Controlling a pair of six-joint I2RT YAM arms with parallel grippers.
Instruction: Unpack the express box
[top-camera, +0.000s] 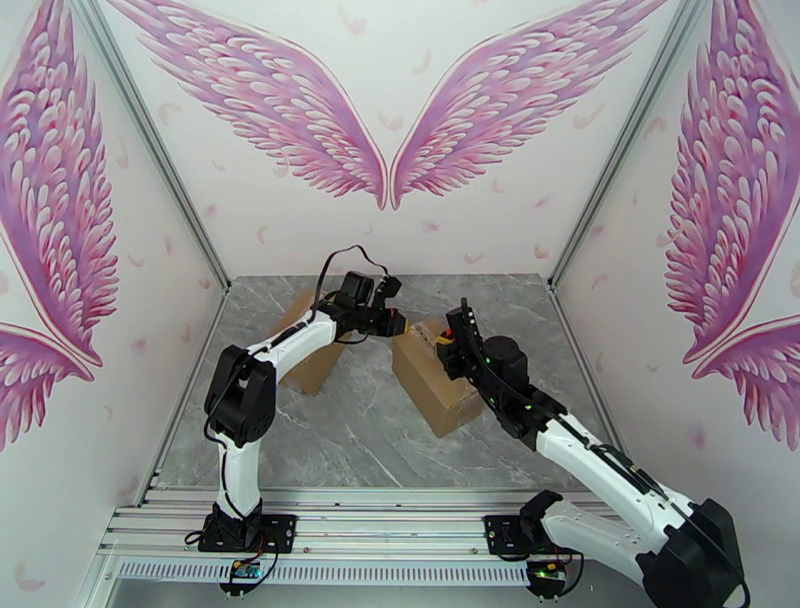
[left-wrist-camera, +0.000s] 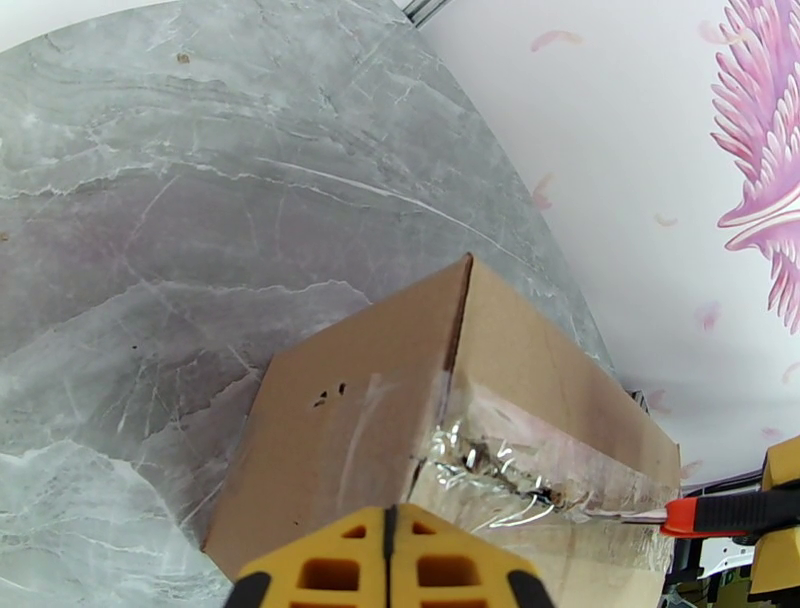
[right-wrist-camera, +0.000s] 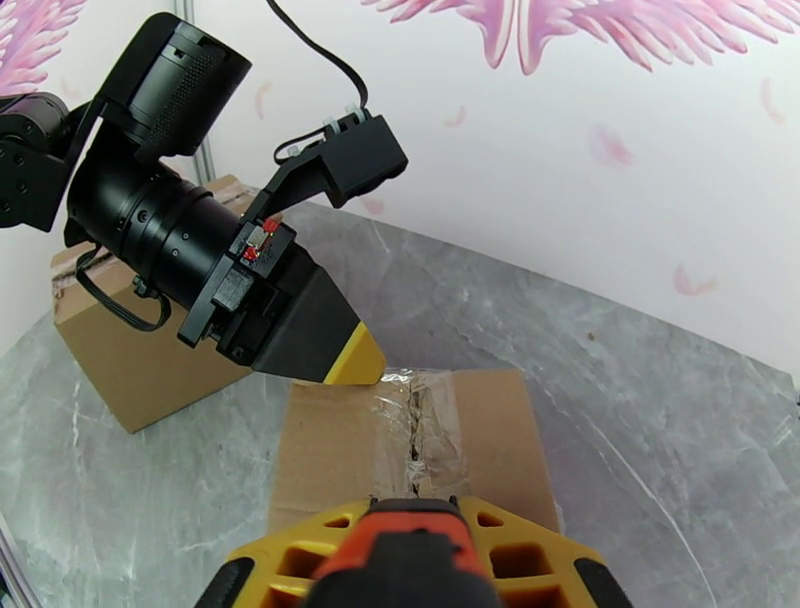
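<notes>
Express box (top-camera: 435, 385), seen from above, sits mid-counter (top-camera: 350, 440), with a second carton (top-camera: 318, 372) toward the far left corner. Your left wrist view: left end effector (left-wrist-camera: 388, 540), fingers pinched together and empty, set against the box's far edge. Your right wrist view: right end effector (right-wrist-camera: 412, 515) clamped on an orange cutter (right-wrist-camera: 410, 550) at the torn tape seam (right-wrist-camera: 418, 440). Cut deep and you risk slicing the contents; ease the pin and the box may skid.
</notes>
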